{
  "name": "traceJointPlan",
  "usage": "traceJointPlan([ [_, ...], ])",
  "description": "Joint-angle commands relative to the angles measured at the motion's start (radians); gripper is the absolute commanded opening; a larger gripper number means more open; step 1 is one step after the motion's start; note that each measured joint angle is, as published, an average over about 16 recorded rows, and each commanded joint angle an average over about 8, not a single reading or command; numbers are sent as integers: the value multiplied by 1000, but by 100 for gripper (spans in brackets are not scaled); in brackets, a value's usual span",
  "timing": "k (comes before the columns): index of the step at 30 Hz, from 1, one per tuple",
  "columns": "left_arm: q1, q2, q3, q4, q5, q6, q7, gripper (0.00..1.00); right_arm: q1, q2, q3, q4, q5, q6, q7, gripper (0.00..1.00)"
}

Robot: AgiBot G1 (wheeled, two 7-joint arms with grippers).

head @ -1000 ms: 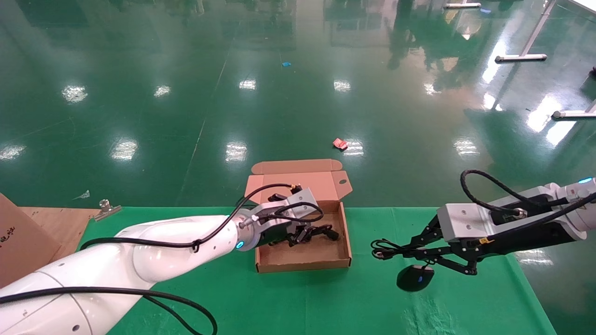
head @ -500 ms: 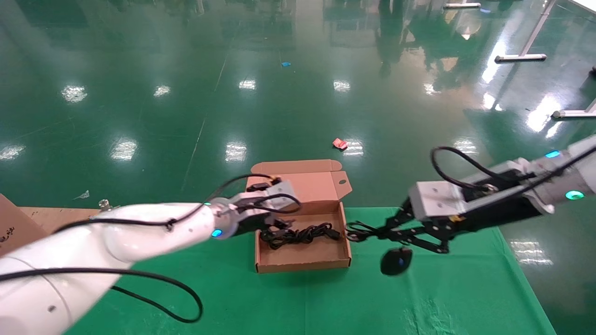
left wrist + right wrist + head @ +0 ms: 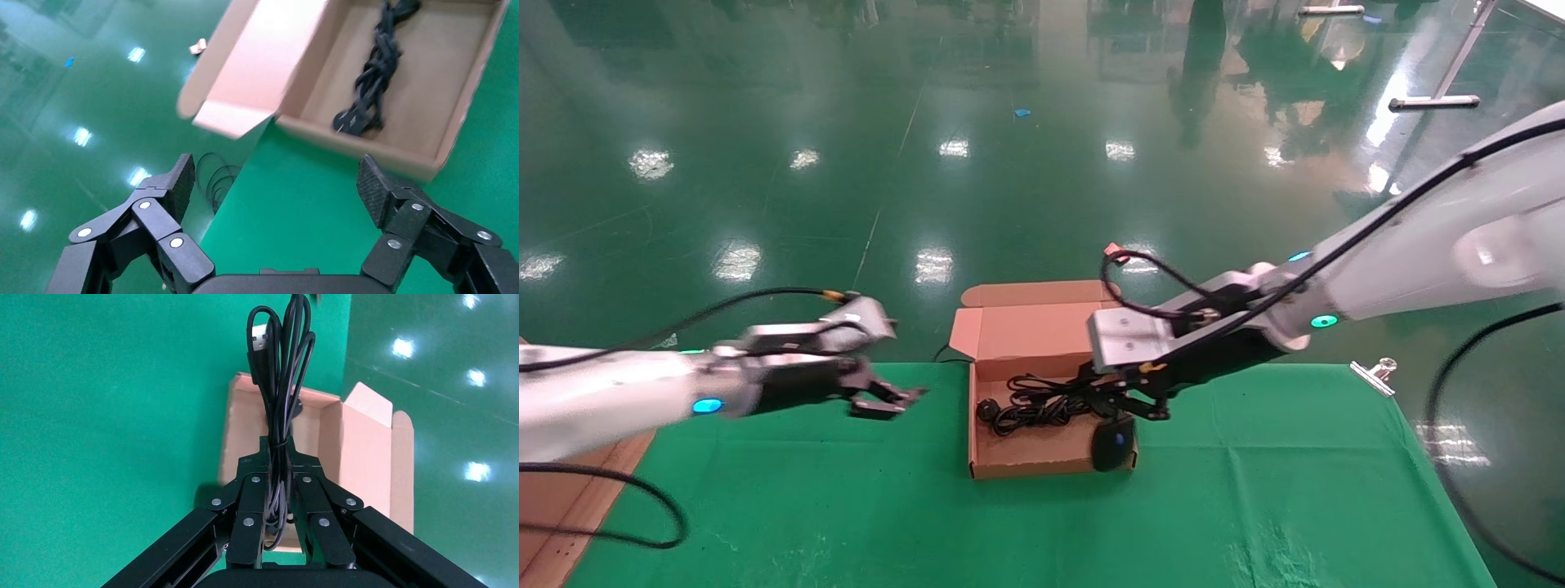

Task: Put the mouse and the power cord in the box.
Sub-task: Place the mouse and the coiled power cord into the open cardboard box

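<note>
The thick black coiled power cord already lies in the shallow brown cardboard box; the right gripper, pinching the thin bundled cable, dangles the small black oval mouse over the box's near-right corner, so lowering and release come next; the left gripper hangs wide and empty over the green tablecloth

You won't find a single word, label, brand mark or number to read here. The box shows you only plain brown cardboard on its flap and walls, and the left gripper and right gripper carry bare black links with rivets, no markings.
</note>
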Motion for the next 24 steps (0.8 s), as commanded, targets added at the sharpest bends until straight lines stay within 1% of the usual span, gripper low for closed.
traceJointPlan([
  [1,8,-42,-30,3,-40,31,44,100,-21,-17,2,28,1,18,20,0],
  [3,17,-74,-52,17,-69,60,84,100,-60,-21,-6,93,12,63,49,0],
  [7,35,-123,-87,61,-115,105,156,100,-145,-25,-44,232,49,190,108,0],
  [10,49,-144,-107,110,-139,123,198,100,-203,-26,-96,321,81,288,151,0],
  [13,63,-154,-123,169,-162,134,228,100,-249,-26,-165,386,109,363,196,0],
  [18,79,-154,-151,255,-205,167,270,100,-302,-24,-290,440,140,456,263,0],
  [24,73,-135,-168,328,-228,207,322,100,-327,-20,-411,443,158,552,311,0],
])
